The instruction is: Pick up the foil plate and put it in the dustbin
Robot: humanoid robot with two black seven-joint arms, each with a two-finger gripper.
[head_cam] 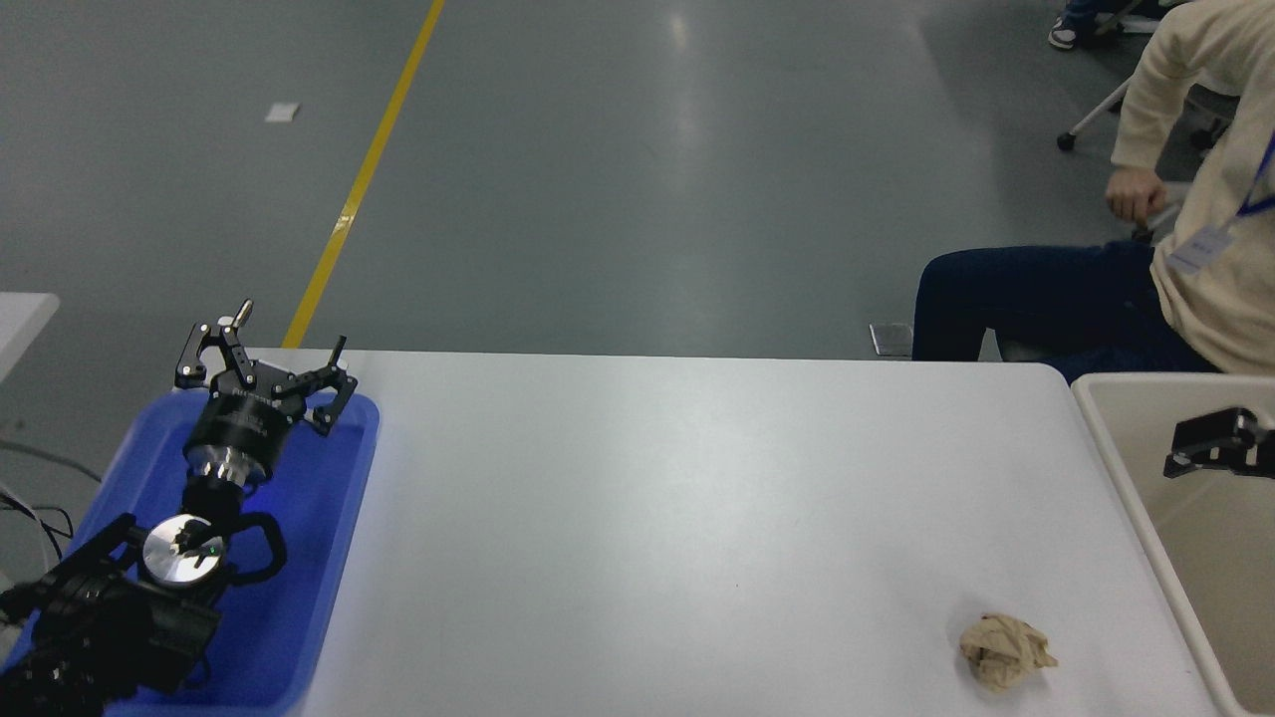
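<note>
Table (697, 498) white | floor grey, yellow line (364, 179) | left fingers (334, 383) spread, right unclear

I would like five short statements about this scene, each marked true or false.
1. A paper wad lies on the table. True.
2. The foil plate is on the table. False: no foil plate is visible.
3. The left gripper is over the blue tray. True.
4. The right gripper holds the wad. False: it is over the dustbin, apart from the wad.
5. The left jaws are shut. False: they are open.
</note>
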